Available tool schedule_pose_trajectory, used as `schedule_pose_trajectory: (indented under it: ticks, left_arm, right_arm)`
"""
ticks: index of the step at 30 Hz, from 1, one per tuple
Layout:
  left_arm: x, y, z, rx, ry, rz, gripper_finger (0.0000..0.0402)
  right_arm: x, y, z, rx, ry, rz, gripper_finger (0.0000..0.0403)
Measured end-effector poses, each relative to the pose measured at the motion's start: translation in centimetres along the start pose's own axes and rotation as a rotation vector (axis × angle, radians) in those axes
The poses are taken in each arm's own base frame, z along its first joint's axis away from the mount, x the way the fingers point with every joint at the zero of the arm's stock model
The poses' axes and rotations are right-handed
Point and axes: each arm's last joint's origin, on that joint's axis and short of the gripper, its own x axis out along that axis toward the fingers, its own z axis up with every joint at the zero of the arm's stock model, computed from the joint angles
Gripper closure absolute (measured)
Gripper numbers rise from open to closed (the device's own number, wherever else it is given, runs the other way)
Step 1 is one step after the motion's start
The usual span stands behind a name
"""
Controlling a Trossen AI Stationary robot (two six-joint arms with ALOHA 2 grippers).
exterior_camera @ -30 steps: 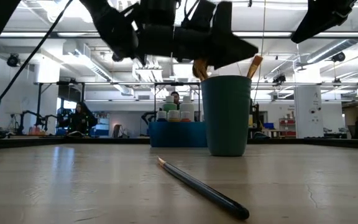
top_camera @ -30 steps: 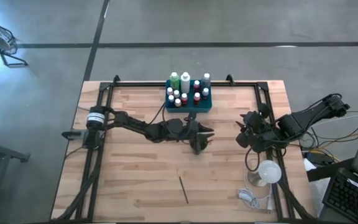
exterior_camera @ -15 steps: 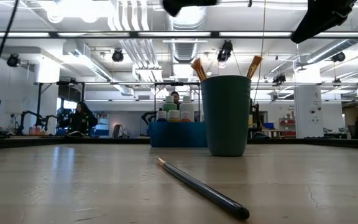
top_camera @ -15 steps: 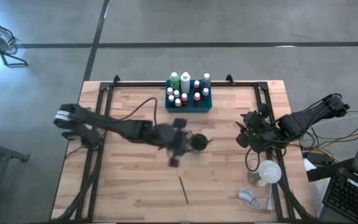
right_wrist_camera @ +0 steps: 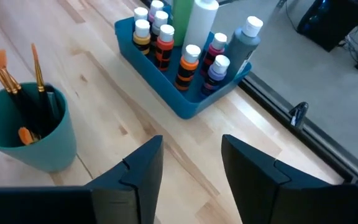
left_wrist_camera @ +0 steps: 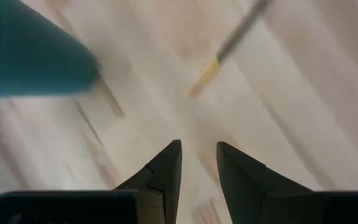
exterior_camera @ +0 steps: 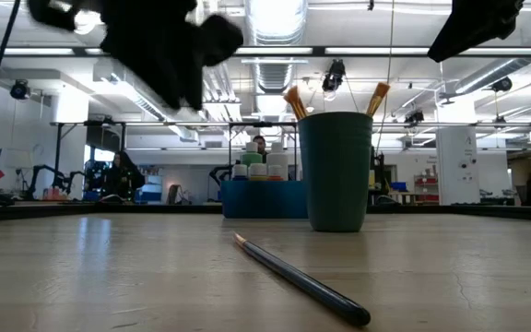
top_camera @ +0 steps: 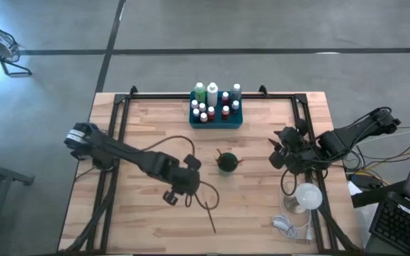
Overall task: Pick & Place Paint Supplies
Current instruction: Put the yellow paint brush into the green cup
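A dark paintbrush (top_camera: 209,215) lies flat on the wooden table near its front edge; its light tip (left_wrist_camera: 204,78) points toward the far side. My left gripper (top_camera: 184,193) hangs above the table just left of that tip, pointing down, open, with nothing between its fingers (left_wrist_camera: 197,149). A dark green cup (top_camera: 226,162) stands mid-table with brushes (right_wrist_camera: 17,81) upright in it. A teal tray (top_camera: 216,121) at the far edge holds several white-capped paint bottles (right_wrist_camera: 188,59). My right gripper (right_wrist_camera: 191,149) waits open at the right, raised above the table.
A black frame (top_camera: 119,107) runs round the table's edges. A white round object (top_camera: 308,195) and cables (top_camera: 287,224) lie at the near right corner. Bare wood (top_camera: 148,227) stretches left of the lying brush.
My left gripper has left the cup and swung toward the table's near edge and to the left, tipping over from about level to pointing down. It now hangs by the lying brush's tip. The cup, tray and brush have stayed put.
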Motion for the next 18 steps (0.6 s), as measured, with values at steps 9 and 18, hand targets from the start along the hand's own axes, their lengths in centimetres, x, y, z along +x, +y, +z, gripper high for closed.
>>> schedule_pose_trajectory:
  ticks: [9,18]
  left_arm:
    - [5.6,-0.7,-0.6,0.169,0.185,-0.075,0.024]
    - [9.1,-0.6,0.2,0.375,0.234,-0.064,0.0226]
  right_arm:
    - [0.0,0.1,0.0,0.045,-0.002,0.005,0.0269]
    - [0.0,0.1,0.1,0.048,0.0,0.009,0.0282]
